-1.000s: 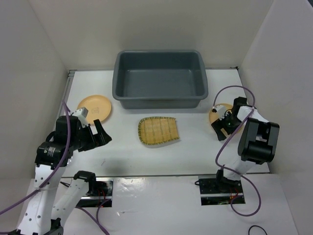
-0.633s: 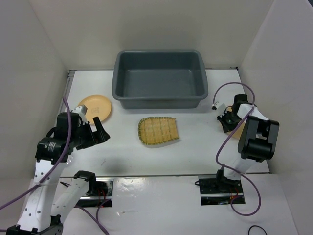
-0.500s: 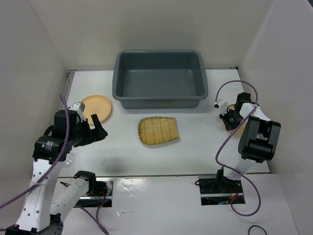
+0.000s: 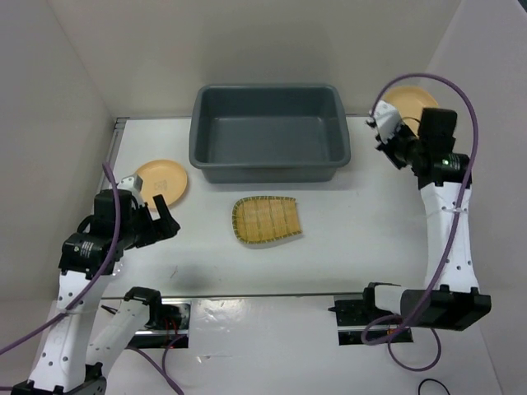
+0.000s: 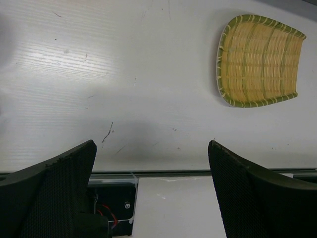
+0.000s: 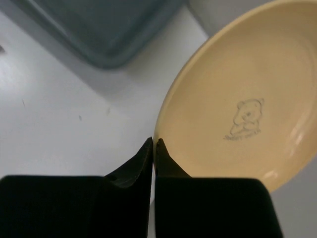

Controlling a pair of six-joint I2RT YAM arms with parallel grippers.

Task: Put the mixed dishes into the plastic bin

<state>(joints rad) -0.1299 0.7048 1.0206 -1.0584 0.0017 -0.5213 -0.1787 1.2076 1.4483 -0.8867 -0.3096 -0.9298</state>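
- The left gripper (image 4: 165,216) hovered over the near left part of the table (image 4: 346,239). Its jaws stood wide apart with nothing between them. In the left wrist view the left gripper (image 5: 151,146) showed the table's near edge and a black base with red wires between its two dark fingers (image 5: 54,183).
- The yellow ribbed tray (image 4: 266,220) lay flat on the table near its middle. It was just in front of the plastic bin and well to the right of the left gripper. The left wrist view had the tray (image 5: 260,62) ahead and off to the right.
- One yellow-orange plate (image 4: 160,179) rested on the table at the left, beyond the left gripper and beside the bin's near left corner. It did not touch the bin.
- The grey plastic bin (image 4: 268,171) sat at the far middle of the table, with no dish inside.
- The right gripper (image 4: 398,125) was raised at the far right, beside the bin's right end. Its jaws were pinched tight on the rim of the second plate (image 4: 409,103).
- The right wrist view showed that plate (image 6: 237,109) tilted, a small bear drawn on it, and held outside the bin (image 6: 109,29).
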